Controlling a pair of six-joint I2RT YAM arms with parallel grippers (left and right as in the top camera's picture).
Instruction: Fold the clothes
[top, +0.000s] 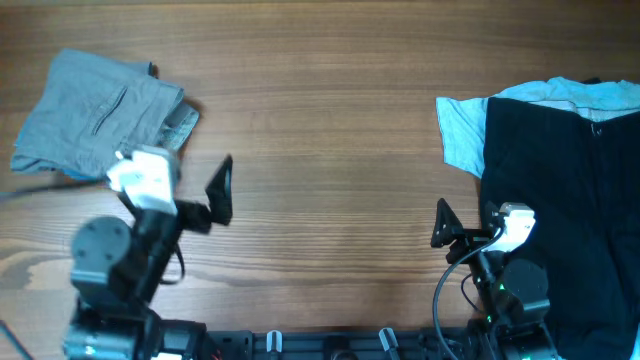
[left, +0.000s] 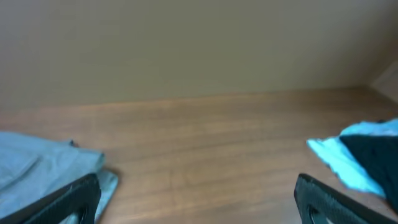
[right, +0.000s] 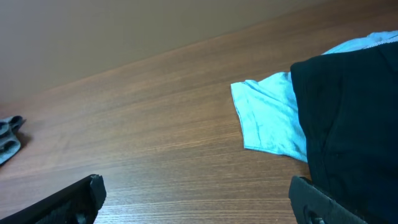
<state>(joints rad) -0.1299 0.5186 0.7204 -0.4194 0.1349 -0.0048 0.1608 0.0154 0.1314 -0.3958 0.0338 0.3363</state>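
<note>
The grey-taupe shorts (top: 95, 115) lie folded into a compact bundle at the table's far left, slit pocket facing up. They also show in the left wrist view (left: 37, 165) and as a sliver in the right wrist view (right: 9, 137). My left gripper (top: 185, 188) is open and empty, just right of and below the bundle, over bare wood (left: 199, 205). My right gripper (top: 468, 222) is open and empty near the front right, beside the black garment; under it is bare wood (right: 199, 199).
A black garment (top: 560, 200) lies over a pale blue shirt (top: 462, 125) at the right side, both also in the right wrist view (right: 354, 124) (right: 267, 118). A paler layer (top: 182, 125) pokes out under the grey bundle's right edge. The wooden table (top: 330, 130) lies between.
</note>
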